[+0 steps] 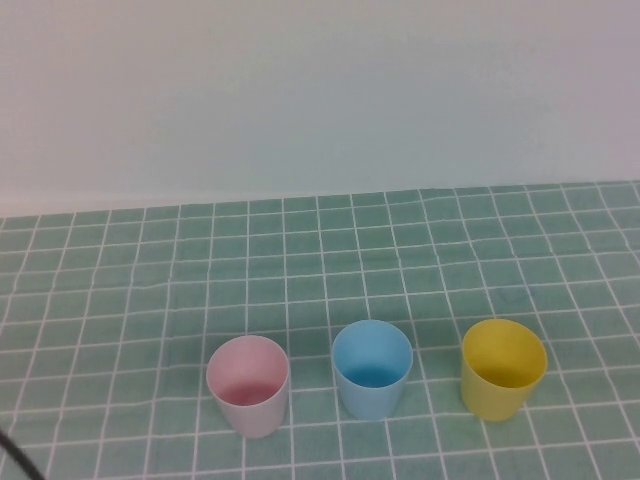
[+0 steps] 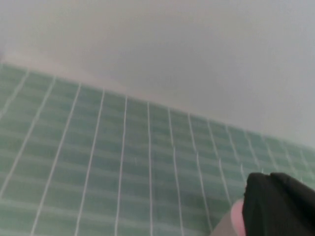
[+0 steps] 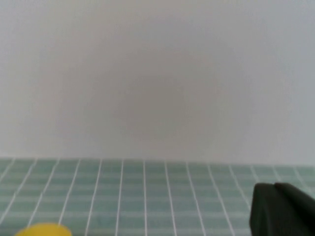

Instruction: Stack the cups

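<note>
Three cups stand upright in a row near the front of the table in the high view: a pale pink cup (image 1: 249,384) on the left, a light blue cup (image 1: 372,367) in the middle and a yellow cup (image 1: 503,367) on the right. They are apart, and each is empty. Neither gripper shows in the high view. In the left wrist view my left gripper (image 2: 276,206) is a dark shape at the frame's edge, with a bit of the pink cup (image 2: 235,217) beside it. In the right wrist view my right gripper (image 3: 281,209) is a dark shape, and the yellow cup's rim (image 3: 44,230) shows.
The table is covered by a green cloth with a white grid (image 1: 320,260). A plain white wall (image 1: 320,90) rises behind it. A thin black cable (image 1: 15,455) crosses the front left corner.
</note>
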Controlling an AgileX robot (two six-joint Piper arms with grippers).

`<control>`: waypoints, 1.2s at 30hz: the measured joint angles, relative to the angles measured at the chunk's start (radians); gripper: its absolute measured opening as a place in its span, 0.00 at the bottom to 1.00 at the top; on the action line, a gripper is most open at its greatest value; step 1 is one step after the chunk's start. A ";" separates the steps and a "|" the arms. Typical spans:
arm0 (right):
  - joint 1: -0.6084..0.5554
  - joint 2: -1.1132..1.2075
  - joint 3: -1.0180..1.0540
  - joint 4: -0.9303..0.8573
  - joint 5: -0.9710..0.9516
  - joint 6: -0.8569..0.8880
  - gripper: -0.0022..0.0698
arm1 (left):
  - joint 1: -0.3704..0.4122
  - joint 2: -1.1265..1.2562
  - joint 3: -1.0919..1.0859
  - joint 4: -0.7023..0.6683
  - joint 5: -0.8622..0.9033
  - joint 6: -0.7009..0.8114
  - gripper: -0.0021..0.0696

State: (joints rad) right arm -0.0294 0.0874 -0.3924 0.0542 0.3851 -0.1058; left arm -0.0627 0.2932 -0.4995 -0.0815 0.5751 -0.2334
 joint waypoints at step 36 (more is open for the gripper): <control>0.000 0.439 -0.247 0.122 0.548 -0.141 0.03 | -0.328 1.216 -0.547 -0.067 0.144 0.276 0.58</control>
State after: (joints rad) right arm -0.0294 0.5265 -0.6398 0.1762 0.9331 -0.2466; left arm -0.3905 1.5091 -1.0462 -0.1483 0.7187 0.0427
